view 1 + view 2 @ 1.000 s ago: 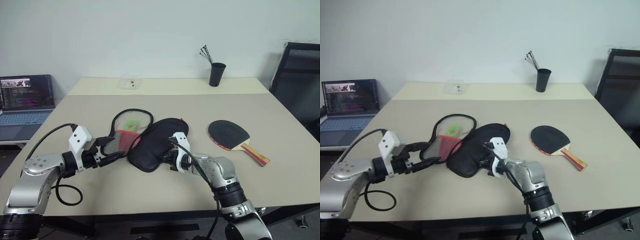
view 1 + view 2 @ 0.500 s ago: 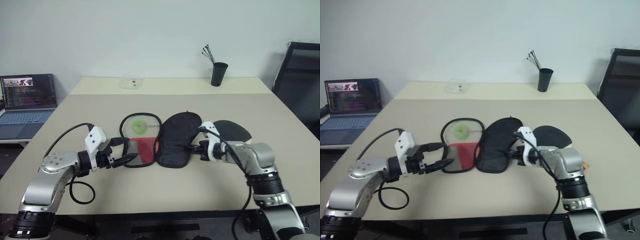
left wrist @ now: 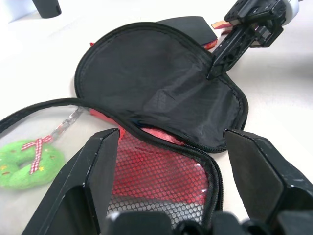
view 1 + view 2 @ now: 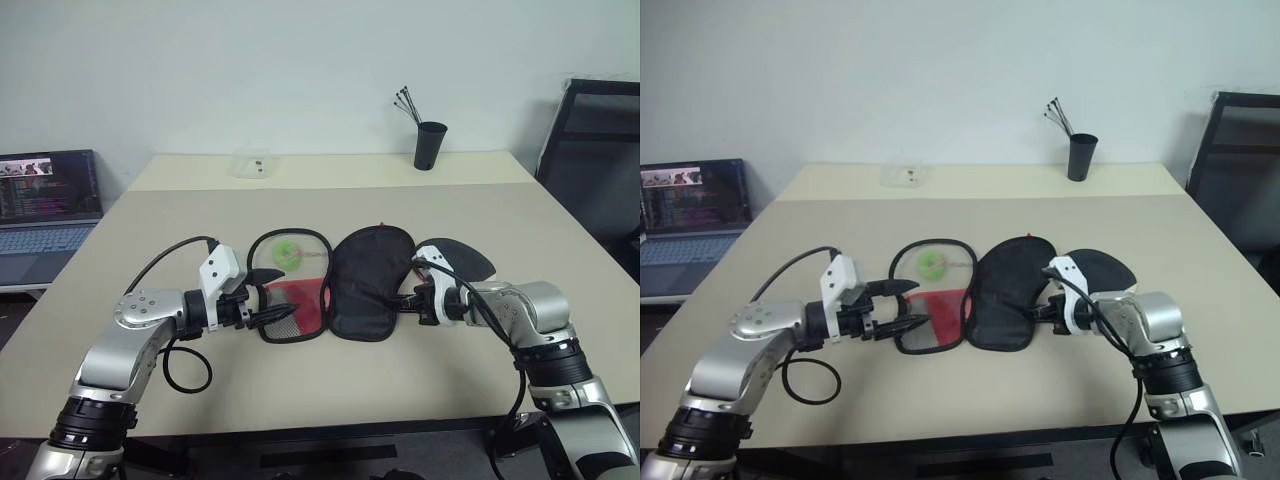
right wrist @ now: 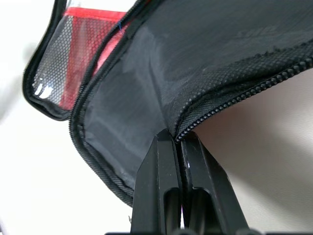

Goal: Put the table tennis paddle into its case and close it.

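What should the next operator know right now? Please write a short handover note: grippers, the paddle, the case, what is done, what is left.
Left gripper: open, at the case's mesh half, holding nothing.
Right gripper: shut on the zip edge of the case's black flap.
Case: unzipped, spread flat in two halves on the table.
Table tennis paddle: on the table just past the right gripper, partly hidden by it, outside the case.
Done: case opened.
Left: put the paddle in, fold the flap over, zip shut.
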